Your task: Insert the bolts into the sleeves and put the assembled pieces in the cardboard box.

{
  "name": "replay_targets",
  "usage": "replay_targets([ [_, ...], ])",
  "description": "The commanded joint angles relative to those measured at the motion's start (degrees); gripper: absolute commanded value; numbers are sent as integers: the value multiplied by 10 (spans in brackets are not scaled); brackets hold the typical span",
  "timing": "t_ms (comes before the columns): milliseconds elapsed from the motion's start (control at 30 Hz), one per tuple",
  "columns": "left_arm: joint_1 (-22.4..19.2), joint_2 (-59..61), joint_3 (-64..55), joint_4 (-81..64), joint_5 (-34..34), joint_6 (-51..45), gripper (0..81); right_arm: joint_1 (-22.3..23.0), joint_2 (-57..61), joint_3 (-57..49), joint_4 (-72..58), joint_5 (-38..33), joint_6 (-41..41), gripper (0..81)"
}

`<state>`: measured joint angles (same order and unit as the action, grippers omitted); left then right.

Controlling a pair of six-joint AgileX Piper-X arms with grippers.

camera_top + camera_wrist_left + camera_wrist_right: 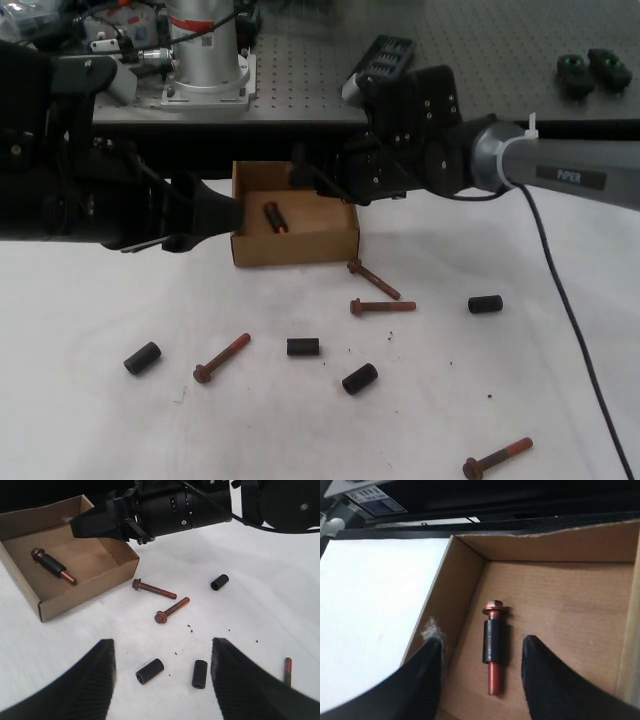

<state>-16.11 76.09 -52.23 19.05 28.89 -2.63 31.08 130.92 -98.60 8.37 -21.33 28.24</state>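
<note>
A cardboard box [295,252] [90,592] [465,595] stands at the white table's back edge. In it lies one assembled piece [275,217] [52,566] [493,640], a copper bolt in a black sleeve. My right gripper [310,180] [100,522] [482,641] hangs open just above the box, holding nothing. My left gripper [225,215] [162,642] is open and empty beside the box's left wall. Loose bolts [374,280] [382,307] [221,359] [497,458] and sleeves [485,304] [302,347] [360,378] [142,357] lie on the table in front.
Behind the box runs a dark perforated bench with a metal column base [205,60] and small black parts [590,70]. The right arm's cable [570,320] trails over the table's right side. Small dark crumbs [190,626] dot the white surface.
</note>
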Motion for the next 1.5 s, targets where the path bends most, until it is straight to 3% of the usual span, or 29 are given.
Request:
replay_targets([
  [0,1,-5,-3,-5,1,-4,417,-2,-45,-10,74,2,-53,367],
  [267,1,-5,-3,-7,1,-4,417,0,-102,-3,280,32,-192,274],
  [733,1,-5,-3,-7,-13,-4,417,42,-138,57,425,37,-338,274],
  [967,1,-5,-3,-7,-15,4,417,62,-147,57,457,37,-376,274],
  [1167,1,-3,-3,33,-17,82,385,61,-186,57,466,40,-424,274],
  [1367,1,-2,-3,49,-17,90,381,53,-194,59,450,134,-486,274],
  [1467,1,-2,-3,51,-17,90,380,43,-189,59,427,149,-519,274],
])
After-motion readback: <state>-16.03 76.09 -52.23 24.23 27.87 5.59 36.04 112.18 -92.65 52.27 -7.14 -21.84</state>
